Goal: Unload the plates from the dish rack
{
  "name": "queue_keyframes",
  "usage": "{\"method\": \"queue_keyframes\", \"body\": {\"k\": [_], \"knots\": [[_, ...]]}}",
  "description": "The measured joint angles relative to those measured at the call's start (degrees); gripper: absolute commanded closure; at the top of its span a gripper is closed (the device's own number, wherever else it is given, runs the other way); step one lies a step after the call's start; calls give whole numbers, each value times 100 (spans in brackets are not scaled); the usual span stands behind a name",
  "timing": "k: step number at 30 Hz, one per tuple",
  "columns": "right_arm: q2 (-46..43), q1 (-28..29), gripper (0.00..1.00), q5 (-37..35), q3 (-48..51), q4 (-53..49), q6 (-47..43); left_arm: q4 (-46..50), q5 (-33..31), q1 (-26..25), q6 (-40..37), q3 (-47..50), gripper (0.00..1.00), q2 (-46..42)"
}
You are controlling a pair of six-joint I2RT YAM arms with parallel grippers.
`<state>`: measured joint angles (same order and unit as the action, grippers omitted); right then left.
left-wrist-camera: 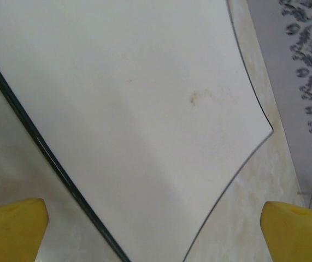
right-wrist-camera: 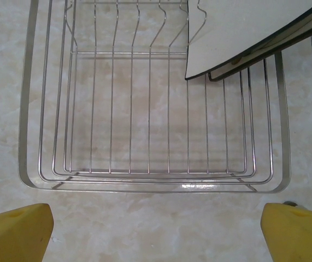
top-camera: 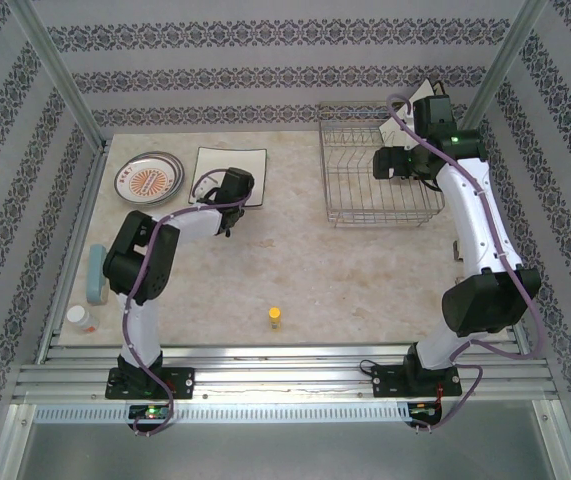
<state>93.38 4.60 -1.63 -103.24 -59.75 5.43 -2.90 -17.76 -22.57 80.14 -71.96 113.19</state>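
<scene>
The silver wire dish rack point(top-camera: 380, 190) point(right-wrist-camera: 145, 183) stands at the back right of the table. Square plates with dark rims point(top-camera: 423, 96) point(right-wrist-camera: 237, 30) lean upright at its far right end; the other slots hold nothing. My right gripper point(top-camera: 390, 162) point(right-wrist-camera: 156, 234) hovers open over the rack, with bare tabletop between its yellow fingertips point(right-wrist-camera: 13, 232). At the back left a round orange-patterned plate point(top-camera: 148, 178) and a square plate point(top-camera: 227, 165) point(left-wrist-camera: 134, 109), white face up, lie flat on the table. My left gripper point(top-camera: 233, 192) point(left-wrist-camera: 156, 234) is open above that square plate's corner.
A small yellow bottle point(top-camera: 276, 317) stands near the front middle. A blue object point(top-camera: 97, 272) and a white jar point(top-camera: 82, 319) sit by the left edge. Patterned walls and metal frame posts point(top-camera: 60, 75) enclose the table.
</scene>
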Motion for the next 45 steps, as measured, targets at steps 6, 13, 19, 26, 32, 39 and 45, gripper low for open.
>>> {"method": "queue_keyframes", "body": {"k": [6, 13, 19, 26, 32, 39, 45], "knots": [[-243, 0, 2, 101, 214, 179, 85, 459, 35, -57, -992, 118, 0, -573], [-302, -31, 2, 105, 249, 234, 46, 1165, 448, 33, -3930, 74, 0, -1427], [-70, -361, 2, 52, -304, 20, -140, 3167, 1412, 664, -6129, -1462, 1, -1672], [704, -844, 2, -48, -1423, -101, -297, 5324, 2028, 1010, -7267, -3698, 0, -1193], [1740, -1003, 2, -76, -2509, -264, -396, 6223, 2516, 1364, -7510, -4293, 0, -365], [2889, -1062, 2, -192, -3897, -402, -439, 6719, 2717, 1650, -7619, -4760, 0, 435], [3635, -1161, 5, -197, -4900, -479, -485, 6878, 2811, 1670, -7702, -5316, 0, 726]]}}
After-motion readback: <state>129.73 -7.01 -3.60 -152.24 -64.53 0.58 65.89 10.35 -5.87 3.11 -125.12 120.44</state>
